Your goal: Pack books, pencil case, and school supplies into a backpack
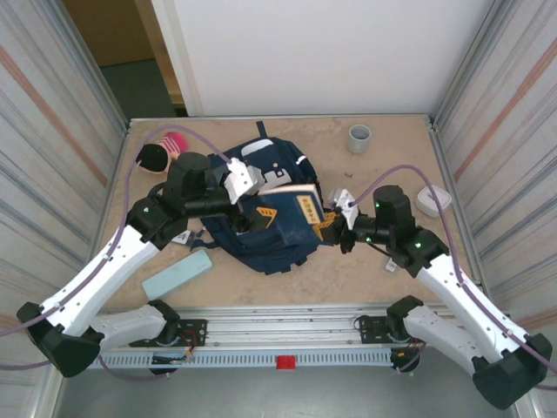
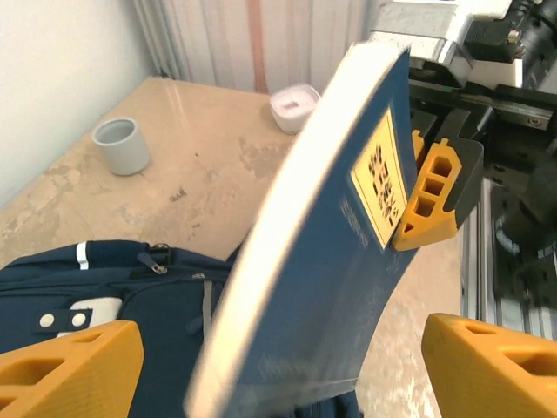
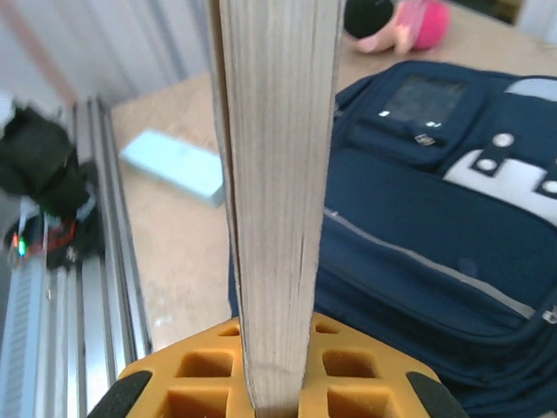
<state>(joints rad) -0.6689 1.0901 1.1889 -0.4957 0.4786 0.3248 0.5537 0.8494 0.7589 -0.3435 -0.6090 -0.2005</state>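
Book (image 2: 331, 261): bottom cut off by pic edge in left wrist view, near corner blurred; label (image 2: 380, 187) print too small to read. Left fingers (image 2: 70, 366): tips only, rest below edge. Right wrist view: book's top out of pic, right fingers (image 3: 157, 370) cut at bottom. Backpack (image 1: 274, 252) partly hidden under book & left arm (image 1: 113, 257). Toy (image 3: 396, 22) blurred, top cropped.

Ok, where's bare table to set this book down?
Bare table along the near edge, between the pencil case and the right arm; also the far strip between the backpack and the grey cup. Crowded on the left, around the pink toy.
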